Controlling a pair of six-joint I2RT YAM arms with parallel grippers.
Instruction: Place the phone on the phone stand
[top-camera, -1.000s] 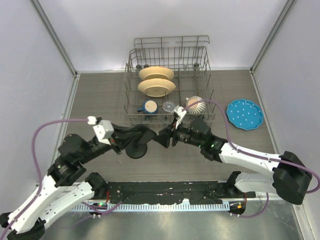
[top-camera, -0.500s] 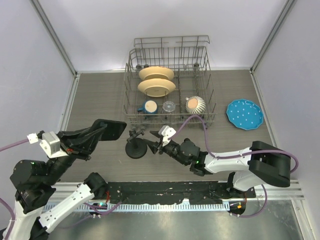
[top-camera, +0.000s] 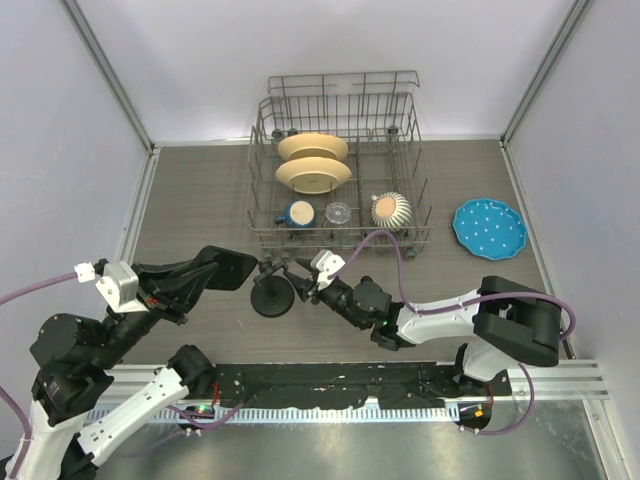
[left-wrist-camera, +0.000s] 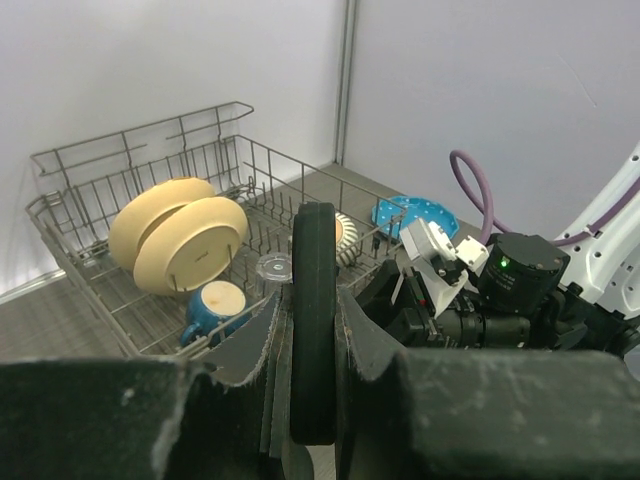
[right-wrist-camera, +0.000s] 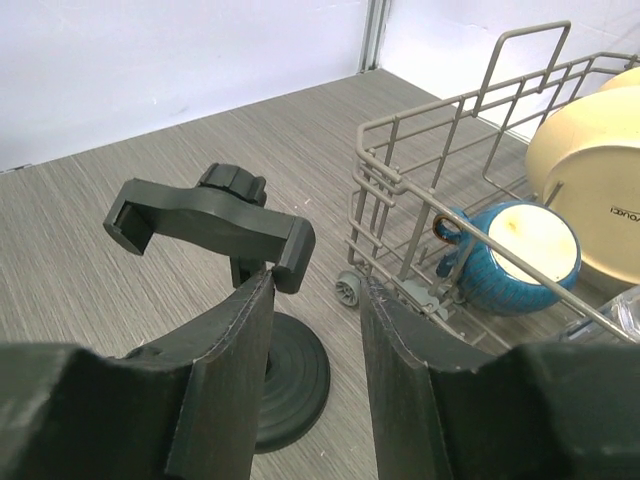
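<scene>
The left gripper (top-camera: 215, 272) has its fingers clamped on the phone (left-wrist-camera: 313, 320), just left of the phone stand (top-camera: 272, 295). The right gripper (right-wrist-camera: 315, 285), fingers apart, flanks the stand's right. A dish rack (top-camera: 340, 97) crowds the far side.

Top camera looks down on the tabletop (top-camera: 200, 190); both wrist cameras face the dish rack (top-camera: 340, 88), left's high, right's low near the phone stand (right-wrist-camera: 210, 215).

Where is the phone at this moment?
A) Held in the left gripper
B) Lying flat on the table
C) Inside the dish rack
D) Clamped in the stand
A: the phone stands on edge, pinched between the fingers of the left gripper, and the clamp of the stand is empty.
</scene>
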